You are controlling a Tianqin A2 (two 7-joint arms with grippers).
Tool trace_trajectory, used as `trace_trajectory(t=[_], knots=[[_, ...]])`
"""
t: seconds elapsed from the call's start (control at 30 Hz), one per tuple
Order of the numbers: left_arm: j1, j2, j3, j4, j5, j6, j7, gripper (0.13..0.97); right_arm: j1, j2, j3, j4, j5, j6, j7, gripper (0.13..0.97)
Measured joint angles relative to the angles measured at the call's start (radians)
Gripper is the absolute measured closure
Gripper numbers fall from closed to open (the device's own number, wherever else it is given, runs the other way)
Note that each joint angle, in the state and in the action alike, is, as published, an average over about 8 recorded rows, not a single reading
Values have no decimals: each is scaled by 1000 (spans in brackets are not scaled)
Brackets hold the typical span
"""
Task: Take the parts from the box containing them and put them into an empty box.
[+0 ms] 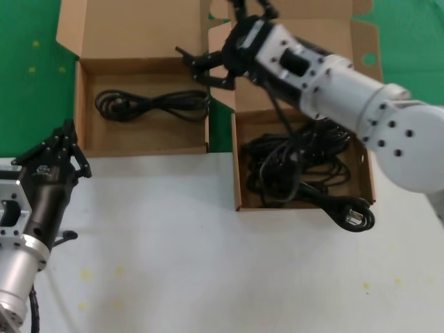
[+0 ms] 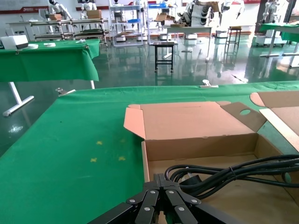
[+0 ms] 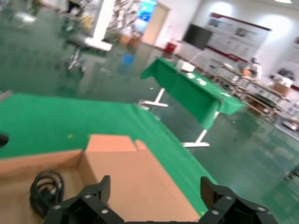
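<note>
Two open brown cartons stand side by side. The right carton (image 1: 236, 159), whose lid flap has a round hole (image 1: 368, 59), holds a tangle of several black cords (image 1: 298, 166). One plug (image 1: 354, 218) hangs over its front right corner. The left carton (image 1: 81, 104), the task's empty box, holds one bundled cord (image 1: 152, 104) (image 2: 233, 172) (image 3: 46, 191). My right gripper (image 1: 194, 66) (image 3: 156, 191) is open and holds nothing. It hovers over the left carton's far right corner and its lid (image 3: 131, 172). My left gripper (image 1: 68, 130) (image 2: 163, 179) is shut and empty at that carton's front left corner.
The cartons sit where a white mat (image 1: 208, 263) meets the green table cloth (image 1: 21, 69) (image 2: 70, 140). The raised lids stand along the far side. My right forearm (image 1: 333, 83) stretches across the right carton's lid. Other green tables (image 2: 46, 60) stand far off in the hall.
</note>
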Motion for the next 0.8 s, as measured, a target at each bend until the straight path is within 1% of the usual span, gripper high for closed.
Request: trace_trajectory(t=[0.2,0.23,0.43,0.5,0.63,0.8], knots=[[0,0,0,0,0,0,0,953,-118,33,162,178,-31,-86,105,380],[0,0,0,0,0,0,0,953,-140,41,186,208,-30,-97,118,380],[0,0,0,0,0,0,0,953,-274,87,306,353,-5,-136,159,269],[0,0,0,0,0,0,0,953,-314,98,334,384,6,-140,161,231],[0,0,0,0,0,0,0,953,-382,113,370,417,32,-131,148,231],[0,0,0,0,0,0,0,950,-428,122,383,423,60,-108,124,179]])
